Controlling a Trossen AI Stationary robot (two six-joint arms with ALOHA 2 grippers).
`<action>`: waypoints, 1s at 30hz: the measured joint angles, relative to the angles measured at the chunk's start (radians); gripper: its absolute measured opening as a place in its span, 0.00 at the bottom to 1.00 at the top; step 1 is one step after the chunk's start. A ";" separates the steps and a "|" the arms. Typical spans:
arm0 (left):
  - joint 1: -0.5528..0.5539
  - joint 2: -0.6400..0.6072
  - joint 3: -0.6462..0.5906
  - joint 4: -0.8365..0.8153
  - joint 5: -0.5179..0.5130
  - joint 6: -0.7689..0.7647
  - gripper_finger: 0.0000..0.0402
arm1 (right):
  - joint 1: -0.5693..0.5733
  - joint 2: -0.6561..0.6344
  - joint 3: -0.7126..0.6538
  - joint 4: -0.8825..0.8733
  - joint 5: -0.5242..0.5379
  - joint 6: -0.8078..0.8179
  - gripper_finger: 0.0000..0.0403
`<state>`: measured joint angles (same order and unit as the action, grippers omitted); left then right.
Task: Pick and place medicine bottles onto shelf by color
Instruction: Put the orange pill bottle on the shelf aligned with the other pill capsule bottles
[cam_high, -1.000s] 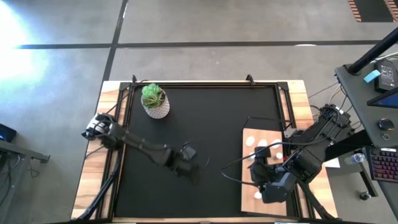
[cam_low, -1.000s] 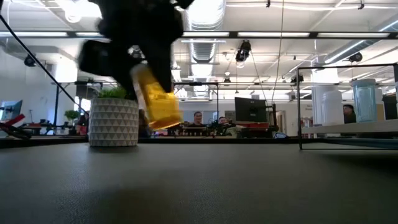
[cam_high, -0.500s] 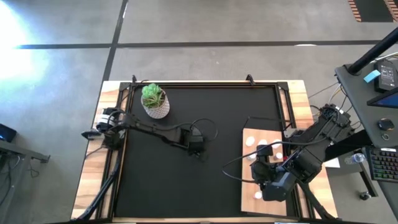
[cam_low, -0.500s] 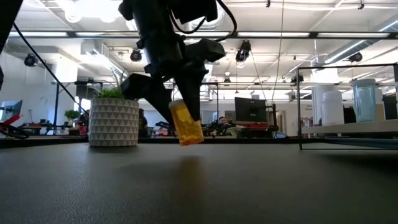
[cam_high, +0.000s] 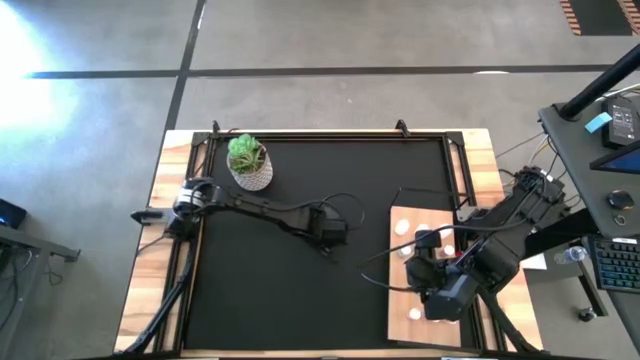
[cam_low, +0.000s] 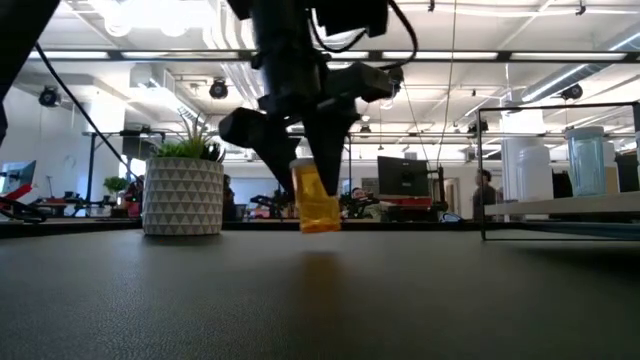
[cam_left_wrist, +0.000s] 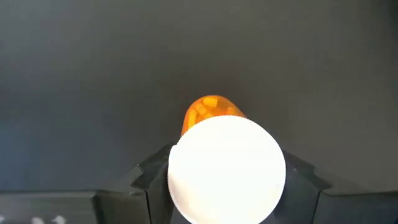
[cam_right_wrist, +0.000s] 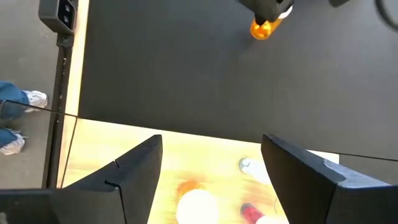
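Note:
An amber medicine bottle with a white cap hangs over the middle of the black mat, with my left gripper shut on it. My right gripper hovers open above the shelf, a pale wooden board raised on a black frame above the mat's right side. Nothing is between its fingers. Several white-capped bottles stand on the shelf, and three of them show below the right fingers. My left gripper pinches the amber bottle at its top end, with the white cap's rim between the two fingers. The fingers come steeply from above. The amber body hangs below them, nearly upright and clear of the mat.
A potted green plant in a white patterned pot stands at the mat's far left. The wooden table rim frames the mat. People sit in the room beyond the table.
My left gripper has carried the amber bottle toward the table's right edge and somewhat toward the far edge, staying shut on it. The bottle has stayed clear of the mat and now hangs more upright than before.

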<state>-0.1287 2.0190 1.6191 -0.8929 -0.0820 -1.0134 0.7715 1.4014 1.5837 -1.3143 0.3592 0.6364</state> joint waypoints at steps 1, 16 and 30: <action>0.000 0.016 0.025 -0.016 0.000 0.003 0.47 | 0.000 -0.001 0.000 -0.001 0.000 0.000 0.66; -0.006 0.069 0.100 -0.095 0.032 0.000 0.47 | 0.000 -0.009 0.000 -0.014 0.000 0.000 0.64; -0.008 0.069 0.076 -0.113 0.052 0.003 0.47 | 0.000 -0.009 0.000 -0.015 0.000 -0.008 0.64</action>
<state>-0.1364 2.0880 1.6954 -1.0058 -0.0299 -1.0103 0.7715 1.3922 1.5837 -1.3297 0.3592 0.6289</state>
